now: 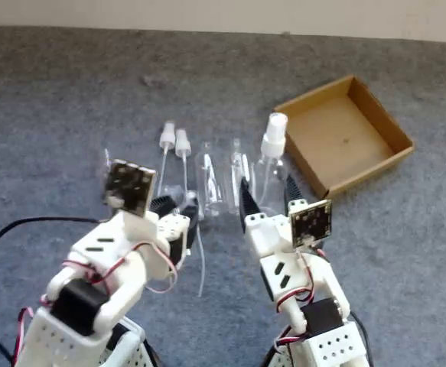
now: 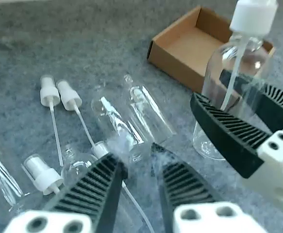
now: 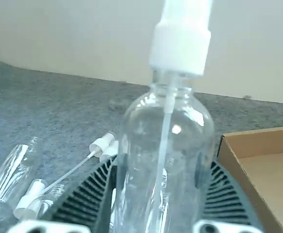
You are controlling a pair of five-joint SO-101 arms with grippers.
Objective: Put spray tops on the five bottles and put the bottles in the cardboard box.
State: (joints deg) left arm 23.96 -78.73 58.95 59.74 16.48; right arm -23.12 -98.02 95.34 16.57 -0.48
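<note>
— Status, R side?
— My right gripper [image 1: 267,191] is clamped on the spray bottle [image 1: 272,164], one finger on each side of the clear body. Bottle's upright w/ its white spray top [image 1: 275,130] on, base held above the grey surface [image 1: 69,92], near a corner of the cardboard box [image 1: 337,134].
— And L?
— My left gripper [image 2: 137,162] is barely open: narrow gap, nothing in it. It hangs well above the lying items.
— Which are?
— Two clear bottles [image 2: 114,119] on their sides, side by side. Two loose spray tops [image 2: 49,92] w/ long tubes lie next to them, on the side away from the box.
</note>
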